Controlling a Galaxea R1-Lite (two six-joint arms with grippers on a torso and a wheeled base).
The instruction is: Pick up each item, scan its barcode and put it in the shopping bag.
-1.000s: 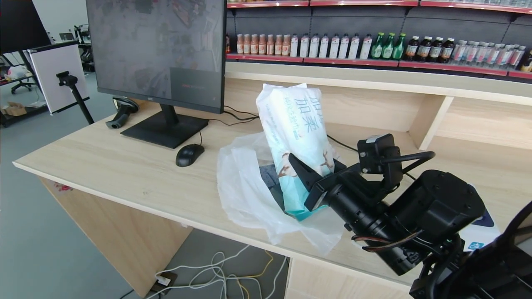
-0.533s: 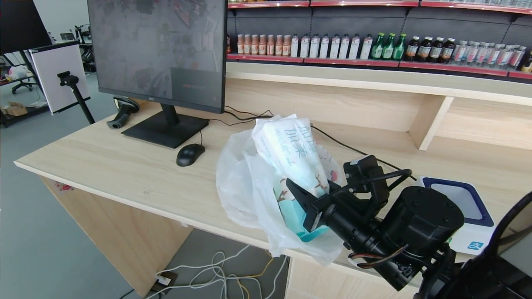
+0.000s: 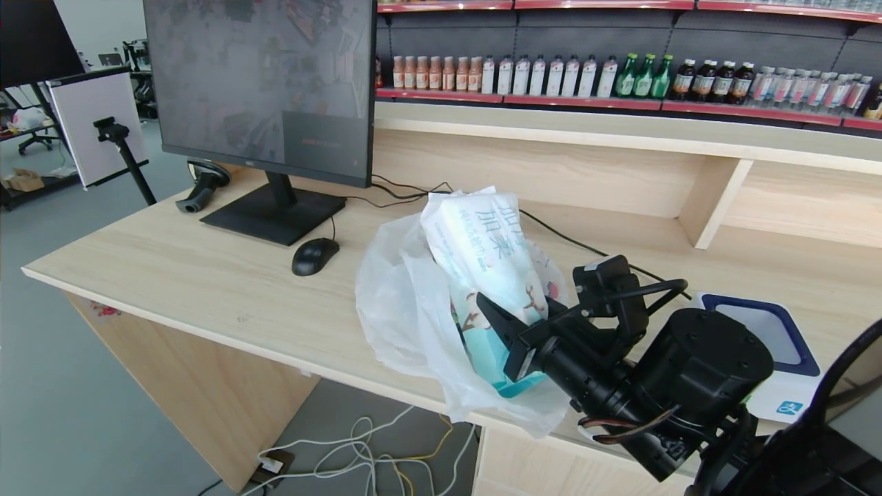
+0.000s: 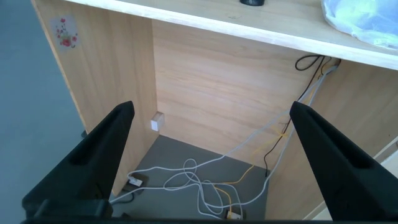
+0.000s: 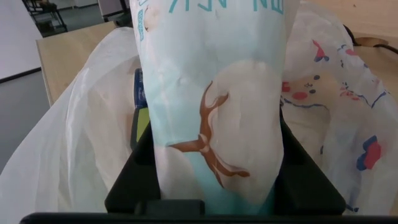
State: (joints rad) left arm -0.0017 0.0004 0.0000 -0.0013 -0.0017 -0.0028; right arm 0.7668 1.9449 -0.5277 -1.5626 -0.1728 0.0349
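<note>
White: 1 pack [image 3: 486, 255], 1 shopping bag [image 3: 406, 317]

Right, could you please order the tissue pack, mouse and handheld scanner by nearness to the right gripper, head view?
1. Tissue pack, held in the right gripper.
2. Mouse, left, by the monitor stand.
3. Handheld scanner, far left.

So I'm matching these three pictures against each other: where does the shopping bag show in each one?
Head view: shopping bag at the centre, on the desk's near edge, around the tissue pack's lower end.
Left wrist view: shopping bag bulging over the desk's front edge.
Right wrist view: shopping bag close up, wrapped around the tissue pack.
Shared landmark: the light wooden desk.
</note>
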